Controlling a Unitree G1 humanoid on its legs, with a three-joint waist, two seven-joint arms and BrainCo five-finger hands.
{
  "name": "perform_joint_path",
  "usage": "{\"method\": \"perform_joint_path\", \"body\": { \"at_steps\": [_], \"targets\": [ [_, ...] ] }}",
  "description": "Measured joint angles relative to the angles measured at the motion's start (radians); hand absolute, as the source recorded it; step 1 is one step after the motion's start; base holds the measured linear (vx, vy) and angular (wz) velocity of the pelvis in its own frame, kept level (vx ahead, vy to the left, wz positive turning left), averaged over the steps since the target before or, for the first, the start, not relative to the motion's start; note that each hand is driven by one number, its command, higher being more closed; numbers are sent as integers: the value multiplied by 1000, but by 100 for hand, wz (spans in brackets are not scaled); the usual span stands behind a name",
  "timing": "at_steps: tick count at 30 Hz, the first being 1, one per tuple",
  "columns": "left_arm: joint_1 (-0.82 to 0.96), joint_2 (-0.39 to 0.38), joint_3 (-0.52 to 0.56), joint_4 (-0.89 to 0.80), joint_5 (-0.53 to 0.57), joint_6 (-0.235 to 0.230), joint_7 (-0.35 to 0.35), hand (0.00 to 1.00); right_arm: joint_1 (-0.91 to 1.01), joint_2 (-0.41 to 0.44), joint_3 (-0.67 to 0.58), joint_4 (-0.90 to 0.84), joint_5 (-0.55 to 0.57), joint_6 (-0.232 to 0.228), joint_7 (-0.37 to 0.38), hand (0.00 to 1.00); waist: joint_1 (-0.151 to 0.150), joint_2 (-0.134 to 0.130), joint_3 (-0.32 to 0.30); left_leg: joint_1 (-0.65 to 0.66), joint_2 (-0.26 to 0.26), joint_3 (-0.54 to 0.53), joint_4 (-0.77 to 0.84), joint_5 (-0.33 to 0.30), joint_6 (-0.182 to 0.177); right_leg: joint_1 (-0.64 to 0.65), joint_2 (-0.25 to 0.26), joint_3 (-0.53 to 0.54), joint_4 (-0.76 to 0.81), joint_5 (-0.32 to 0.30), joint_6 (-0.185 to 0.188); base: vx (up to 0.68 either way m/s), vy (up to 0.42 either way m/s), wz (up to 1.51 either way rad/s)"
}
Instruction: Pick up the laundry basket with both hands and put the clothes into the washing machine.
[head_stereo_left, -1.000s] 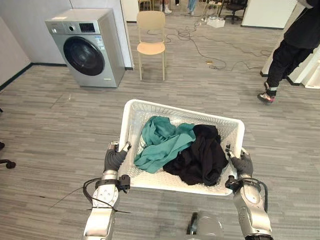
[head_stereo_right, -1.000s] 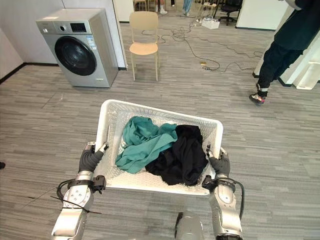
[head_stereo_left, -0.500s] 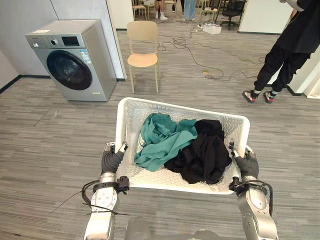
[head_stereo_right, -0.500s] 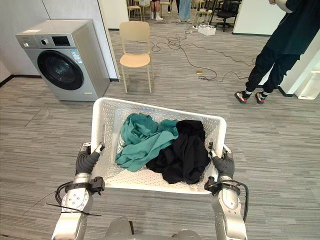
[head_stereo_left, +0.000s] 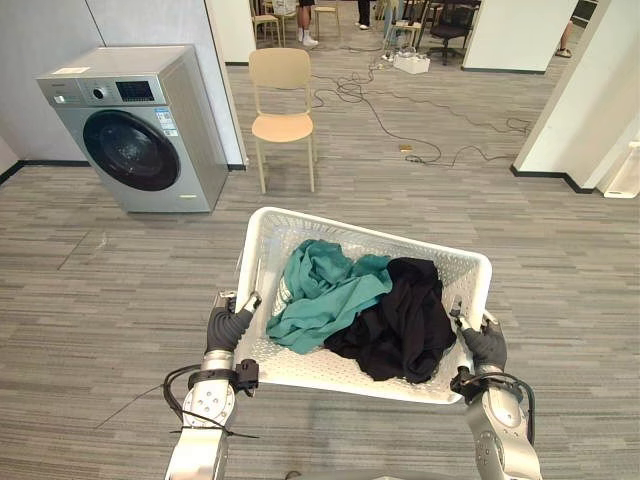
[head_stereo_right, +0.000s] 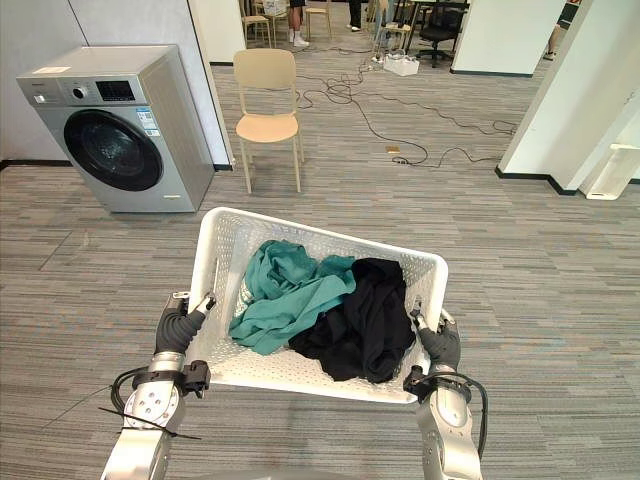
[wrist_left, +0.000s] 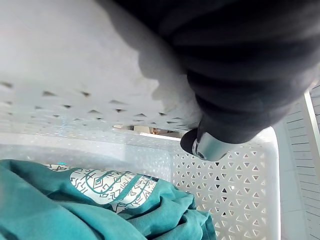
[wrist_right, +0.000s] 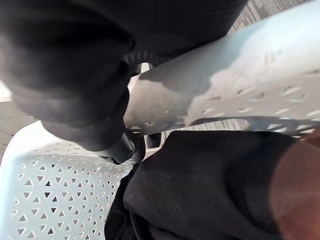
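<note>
While aloft, basket rim (head_stereo_left: 375, 233) inside curled fingers (wrist_left: 207, 146).

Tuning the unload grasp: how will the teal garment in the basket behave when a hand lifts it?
Likely floppy: the teal garment lies crumpled in loose folds in the laundry basket, so it should drape and trail rather than hold its shape. It lies against the black garment, so that may snag and drag along.
</note>
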Motion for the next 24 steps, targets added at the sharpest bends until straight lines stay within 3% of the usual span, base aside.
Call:
{"method": "perform_joint_path", "body": {
  "at_steps": [8, 13, 16, 17, 19, 20, 21, 22, 23, 24],
  "targets": [
    [-57, -16, 3, 28, 108, 0, 43, 100, -27, 8, -5, 47, -2, -22, -32, 100, -12, 3, -9, -17, 3, 29, 9, -3, 0, 17, 2, -4, -79, 44, 5, 2, 4, -3],
    [-145, -23, 24, 78, 146, 0, 68, 100, -106, 9, -4, 88, -24, -31, -70, 100, -16, 5, -6, -161, 42, 44, 265, -126, 4, 0, 9, -2, -104, 75, 8, -35, 3, -11],
    [-145, -41, 27, 78, 146, -1, 68, 100, -107, 6, -6, 87, -34, -45, -70, 100, 7, 7, -5, -175, 47, 56, 327, -182, -2, -4, -14, -72, -78, 39, 18, -36, 43, -14],
    [-145, -42, 26, 78, 146, -3, 69, 100, -108, 6, -9, 87, -35, -48, -70, 100, 10, 6, -3, -186, 36, 55, 345, -205, 7, -33, -44, -112, -1, 4, 13, 15, 122, 10],
    [-143, -40, 19, 79, 146, -3, 68, 100, -98, 9, -14, 86, -40, -47, -70, 100, 6, -7, 14, -177, 6, 52, 352, -225, 28, -75, -107, -143, 167, -89, -55, 35, 121, 32],
    [-143, -39, 13, 79, 147, -2, 68, 100, -94, 8, -16, 86, -40, -48, -71, 100, 5, -20, 24, -161, -16, 49, 349, -236, 44, -108, -137, -136, 297, -137, -136, 62, 76, 25],
    [-143, -38, 14, 79, 146, -2, 68, 100, -98, 8, -16, 86, -40, -48, -71, 100, 6, -26, 31, -152, -24, 49, 348, -242, 55, -146, -160, -122, 385, -127, -148, 103, 112, 16],
    [-143, -37, 15, 79, 146, -1, 70, 100, -100, 11, -12, 87, -41, -46, -70, 100, 9, -28, 45, -132, -37, 44, 336, -249, 67, -250, -196, -79, 591, -65, -188, 136, 118, 24],
    [-142, -29, 13, 82, 146, 0, 70, 100, -92, 14, -12, 88, -41, -46, -67, 100, -6, -4, 66, -107, -33, 11, 335, -258, 80, -319, -185, -44, 702, -79, -153, 171, 120, 30],
    [-142, -23, 12, 82, 146, 0, 70, 100, -91, 20, -14, 88, -41, -45, -67, 100, -11, -4, 66, -102, -25, -2, 335, -263, 90, -336, -160, -36, 703, -99, -126, 283, 84, 48]
  ]
}}
